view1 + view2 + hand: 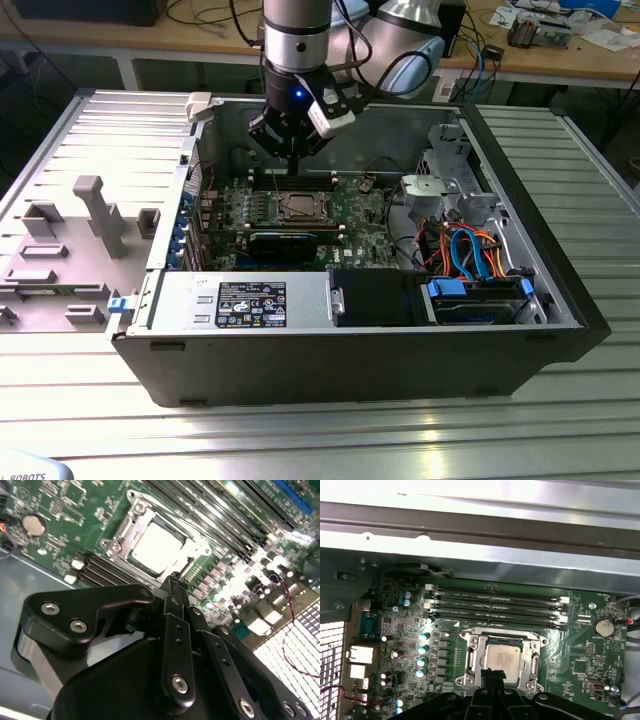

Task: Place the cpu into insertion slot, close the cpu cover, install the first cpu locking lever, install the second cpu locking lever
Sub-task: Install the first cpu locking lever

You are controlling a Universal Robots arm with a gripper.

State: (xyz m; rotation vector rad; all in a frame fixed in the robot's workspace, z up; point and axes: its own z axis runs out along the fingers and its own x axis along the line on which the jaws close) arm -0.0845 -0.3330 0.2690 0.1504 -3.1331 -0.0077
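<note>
The cpu [501,657] sits in the insertion slot [470,658], just beyond the pressed-together fingers [490,676].

The cpu [502,657] sits in the insertion slot [533,661], cpu cover [499,634] closed.

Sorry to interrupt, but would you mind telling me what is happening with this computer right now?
A single robot arm is working inside an open computer case. The cpu already sits in the insertion slot on the green motherboard, with the silvery cpu cover framing it. The pincer hangs just above the edge of the socket, its fingertips drawn together with nothing between them.
</note>
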